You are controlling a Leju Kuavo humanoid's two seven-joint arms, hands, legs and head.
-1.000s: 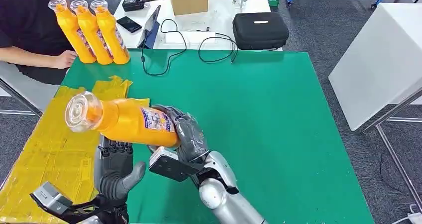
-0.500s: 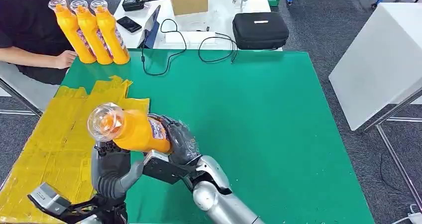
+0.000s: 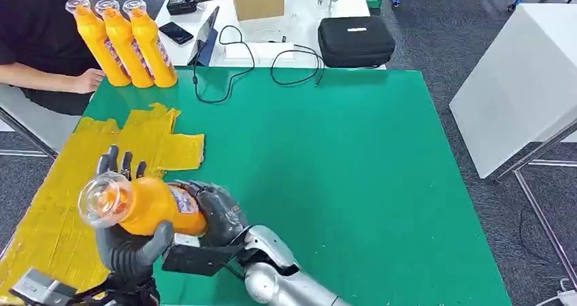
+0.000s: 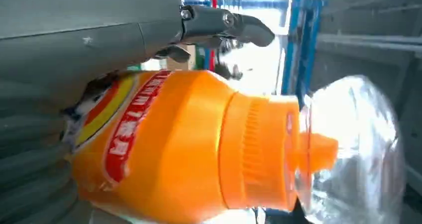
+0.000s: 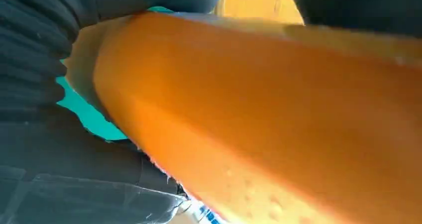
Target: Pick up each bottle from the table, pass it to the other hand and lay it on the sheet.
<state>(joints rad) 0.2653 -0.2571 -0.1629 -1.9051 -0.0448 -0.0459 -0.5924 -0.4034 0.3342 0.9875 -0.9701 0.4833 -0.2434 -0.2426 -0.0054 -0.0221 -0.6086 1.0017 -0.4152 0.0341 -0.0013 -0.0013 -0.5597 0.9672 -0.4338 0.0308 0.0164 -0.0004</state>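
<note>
the right hand (image 3: pixel 216 214) has its fingers clamped on the orange bottle (image 3: pixel 146 204), held on its side above the table (image 3: pixel 354 183) edge beside the yellow sheet (image 3: pixel 61 204). the left hand (image 3: pixel 126 241) is under the bottle with fingers apart, thumb against it.

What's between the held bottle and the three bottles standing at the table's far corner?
Head view: between the held bottle and the three standing bottles lie the yellow sheet and bare green table.

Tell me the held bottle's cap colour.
Clear cap over an orange spout, best in the left wrist view.
</note>
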